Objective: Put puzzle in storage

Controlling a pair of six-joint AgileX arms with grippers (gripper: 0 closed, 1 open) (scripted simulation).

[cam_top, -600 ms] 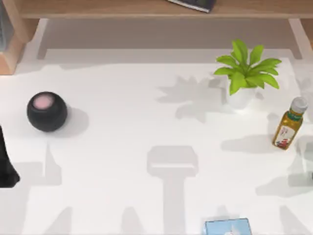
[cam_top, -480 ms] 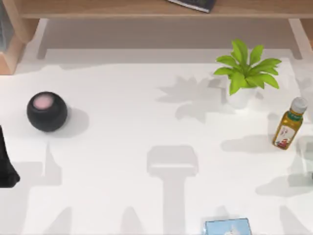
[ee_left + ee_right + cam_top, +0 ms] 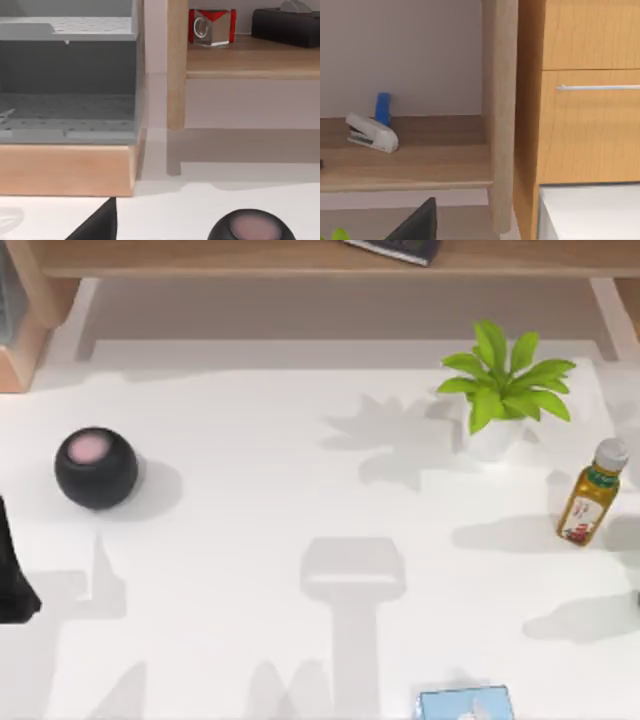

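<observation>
Top view first: the white table carries a black round speaker, a potted plant, an oil bottle and a blue tissue box, none of which looks like a puzzle to me. From where I stand, the job looks barely begun, with nothing lifted and nothing stowed.

My best guess for the puzzle is the red-and-clear block in the left wrist view. It stands upright on the wooden shelf, beside the grey storage unit.

The left gripper is low at the table's left edge, well apart from that block, with the speaker nearer to it. I cannot tell whether it is wide or narrow.

The right gripper is idle, facing a wooden cabinet. Its state I cannot tell either.
</observation>
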